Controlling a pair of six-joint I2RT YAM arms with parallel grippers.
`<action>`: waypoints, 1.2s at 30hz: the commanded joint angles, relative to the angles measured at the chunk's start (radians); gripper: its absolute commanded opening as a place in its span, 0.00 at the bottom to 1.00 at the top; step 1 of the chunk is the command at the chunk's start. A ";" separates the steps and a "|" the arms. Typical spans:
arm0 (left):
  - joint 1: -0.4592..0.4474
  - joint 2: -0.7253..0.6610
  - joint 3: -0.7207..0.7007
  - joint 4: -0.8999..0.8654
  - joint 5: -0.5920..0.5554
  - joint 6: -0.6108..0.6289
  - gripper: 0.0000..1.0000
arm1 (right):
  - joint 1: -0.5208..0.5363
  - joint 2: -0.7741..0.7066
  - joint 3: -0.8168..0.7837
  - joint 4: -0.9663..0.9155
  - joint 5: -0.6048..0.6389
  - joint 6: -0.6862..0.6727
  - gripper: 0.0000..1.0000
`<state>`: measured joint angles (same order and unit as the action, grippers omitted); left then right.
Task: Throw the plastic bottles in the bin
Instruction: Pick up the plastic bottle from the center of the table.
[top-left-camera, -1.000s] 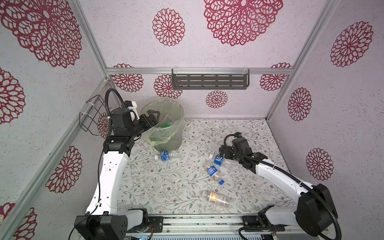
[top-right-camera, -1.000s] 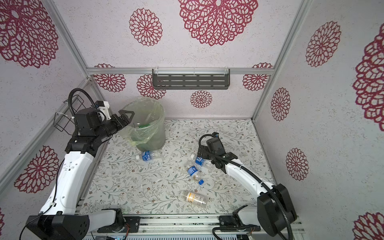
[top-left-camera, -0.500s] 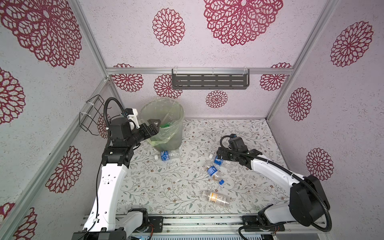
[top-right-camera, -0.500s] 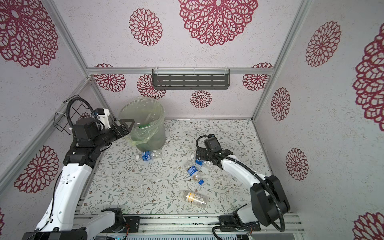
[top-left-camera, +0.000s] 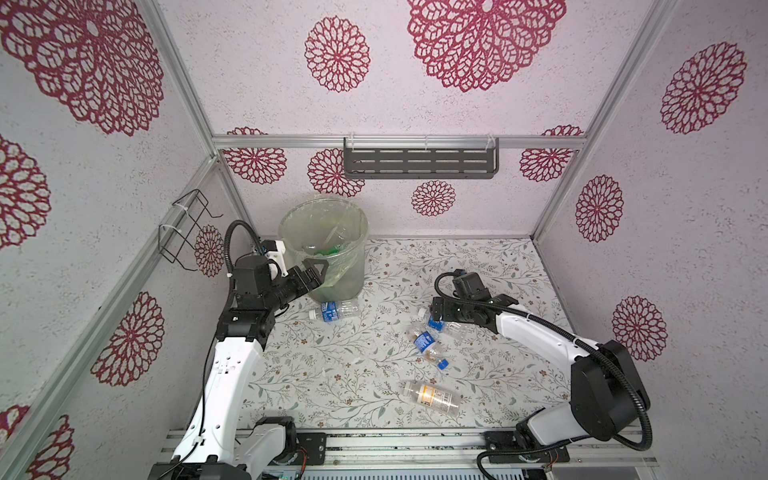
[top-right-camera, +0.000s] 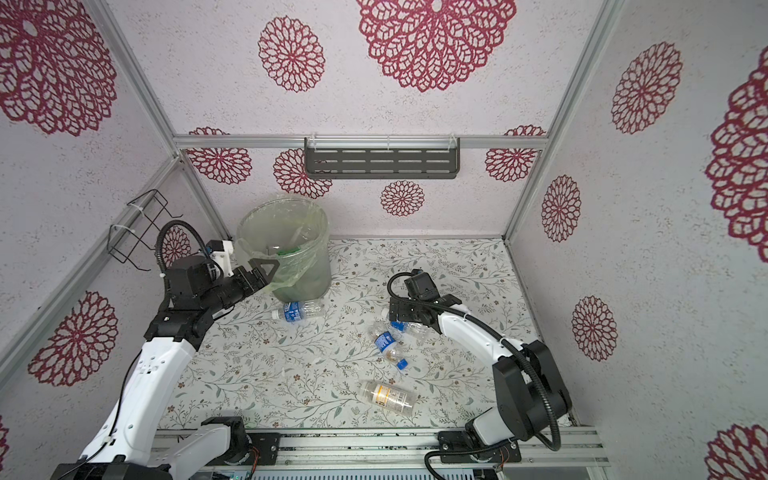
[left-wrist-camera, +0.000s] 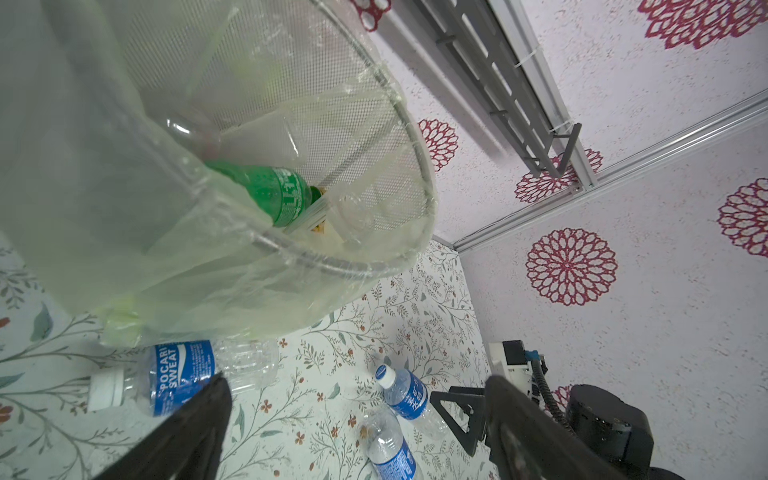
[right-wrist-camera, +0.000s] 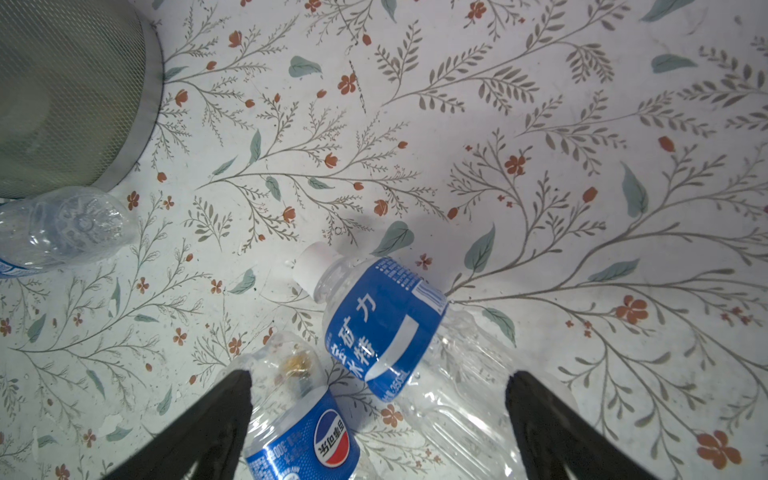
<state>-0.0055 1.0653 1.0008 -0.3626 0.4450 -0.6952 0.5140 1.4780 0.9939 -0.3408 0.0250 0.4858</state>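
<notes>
Right wrist, crinkled clear bottle (right-wrist-camera: 386, 328), mesh bin (right-wrist-camera: 62, 91)

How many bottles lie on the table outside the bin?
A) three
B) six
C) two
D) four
D: a top view shows four on the table: the Pocari Sweat bottle by the bin, the white-capped bottle, the blue-capped bottle and the yellow-labelled bottle.

Robot lab cell: aluminium frame (top-left-camera: 399, 142), floral-papered panels (top-left-camera: 249, 83), 2 arms (top-left-camera: 228, 374) (top-left-camera: 536, 332) on a rail (top-left-camera: 415, 444).
</notes>
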 joint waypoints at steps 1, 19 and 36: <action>-0.019 -0.018 -0.035 0.080 0.014 -0.054 0.97 | 0.021 -0.028 -0.008 -0.006 -0.002 -0.018 0.99; -0.071 -0.014 -0.076 0.099 -0.032 -0.060 0.97 | 0.110 -0.065 -0.079 0.047 -0.021 0.021 0.99; -0.072 -0.009 -0.086 0.092 -0.054 -0.053 0.97 | 0.178 -0.086 -0.166 0.115 -0.055 0.049 0.97</action>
<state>-0.0708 1.0607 0.9207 -0.2893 0.4011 -0.7544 0.6800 1.4197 0.8268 -0.2527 -0.0139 0.5205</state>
